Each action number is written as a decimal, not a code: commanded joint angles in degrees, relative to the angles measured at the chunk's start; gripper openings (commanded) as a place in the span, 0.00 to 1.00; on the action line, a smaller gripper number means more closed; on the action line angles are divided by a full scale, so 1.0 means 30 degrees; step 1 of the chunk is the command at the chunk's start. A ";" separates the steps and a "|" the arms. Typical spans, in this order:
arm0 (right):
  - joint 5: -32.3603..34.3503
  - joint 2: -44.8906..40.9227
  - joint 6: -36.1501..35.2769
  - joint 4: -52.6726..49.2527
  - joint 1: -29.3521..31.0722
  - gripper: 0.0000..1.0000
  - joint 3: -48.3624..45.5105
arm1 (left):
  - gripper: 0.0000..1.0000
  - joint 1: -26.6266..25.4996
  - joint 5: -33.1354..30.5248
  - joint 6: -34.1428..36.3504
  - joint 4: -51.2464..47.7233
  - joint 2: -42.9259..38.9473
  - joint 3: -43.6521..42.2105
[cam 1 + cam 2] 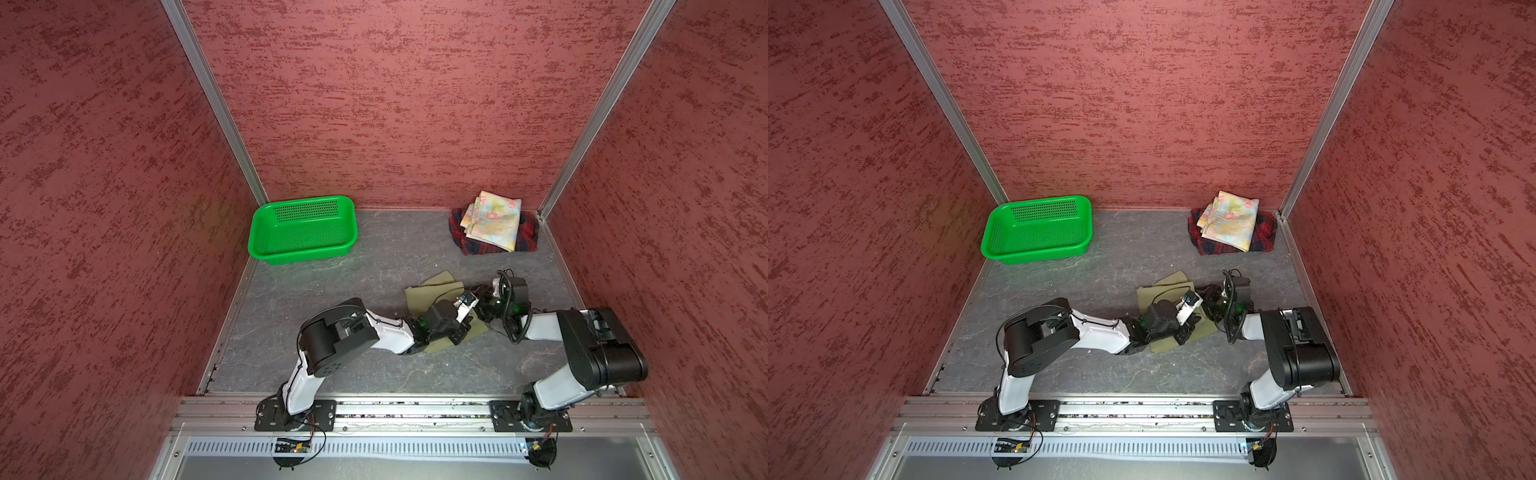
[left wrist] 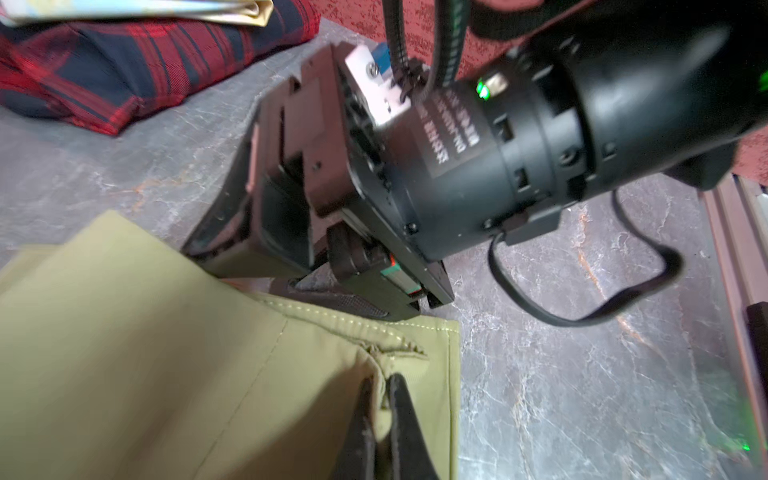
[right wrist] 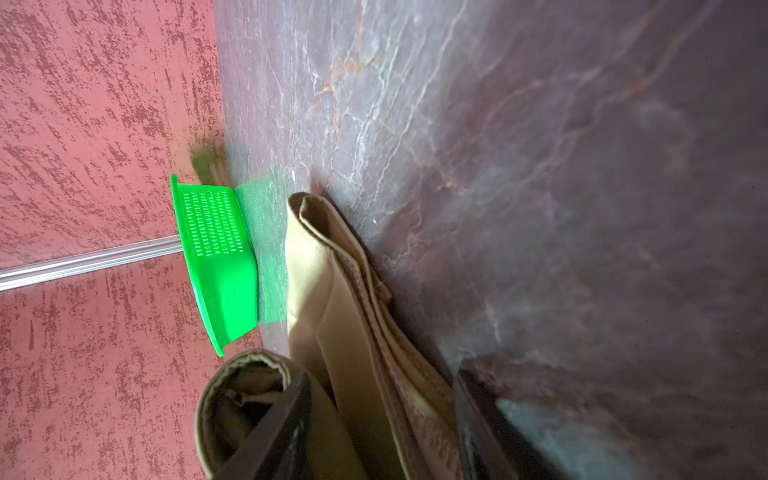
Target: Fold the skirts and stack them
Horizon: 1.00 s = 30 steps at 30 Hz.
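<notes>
A: Where's the plain olive-khaki skirt (image 1: 430, 296)?
B: On the grey marbled worktop (image 1: 365, 357), partly folded, a little right of centre and nearer the front edge than the back. Both arms meet over it, and the left wrist covers its near part in both top views.

A: Left gripper (image 2: 381, 382)?
B: Clamped on the olive-khaki skirt. It pinches a raised pleat close to the stitched hem corner. The fingers (image 2: 408, 424) almost meet, with only cloth between them.

A: Right gripper (image 3: 384, 374)?
B: Jaws well apart. It sits low at the skirt's edge, on the side toward the worktop's right edge. Folded layers of the cloth lie in the gap, and one finger (image 3: 274, 432) is beside a rolled hem. No squeeze visible. Can't tell whether the pads touch the cloth.

A: The other two skirts?
B: They're stacked in the worktop's far right corner. The red-and-navy plaid skirt (image 1: 528, 239) is folded at the bottom. The pastel yellow-blue skirt (image 1: 494, 222) with pink flowers is folded on top. It sits askew, so plaid shows on both sides. The stack is well apart from the olive one.

A: Anything else on there?
B: A green perforated plastic basket (image 1: 301, 254), upright in the far left corner against the back wall, well clear of all the cloth.
</notes>
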 commanded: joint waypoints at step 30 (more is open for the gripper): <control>0.0890 0.0056 -0.9572 -0.5704 -0.1206 0.99 0.2315 | 0.80 0.3935 -0.0739 -0.5365 -0.6454 -0.8468 -0.3503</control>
